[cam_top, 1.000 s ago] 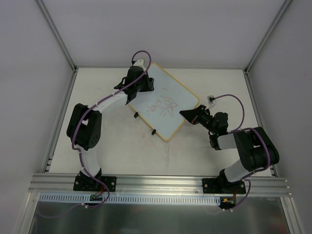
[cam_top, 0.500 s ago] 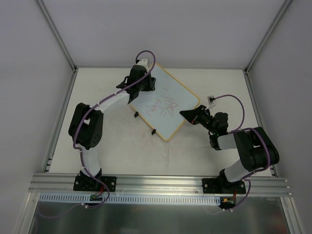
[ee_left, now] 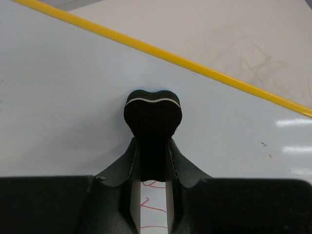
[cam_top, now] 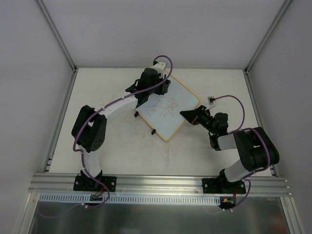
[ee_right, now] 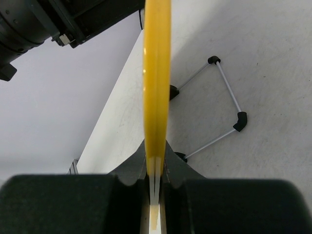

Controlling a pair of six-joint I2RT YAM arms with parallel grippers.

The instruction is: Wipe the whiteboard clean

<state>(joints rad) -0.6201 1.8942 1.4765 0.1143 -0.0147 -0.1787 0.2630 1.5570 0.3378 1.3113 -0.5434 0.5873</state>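
Whiteboard (cam_top: 171,120), scrawled in red, lies angled on the worktop's (cam_top: 122,146) far middle. Left end effector (ee_left: 152,163) grips a black eraser (ee_left: 152,109) against its face. Right end effector (ee_right: 155,168) pinches the yellow rim (ee_right: 157,73), with white walls (cam_top: 146,34) all around.

Scuffed off-white table (cam_top: 122,146) — whiteboard (cam_top: 170,119) on it, wire stand (ee_right: 228,87) touching the surface
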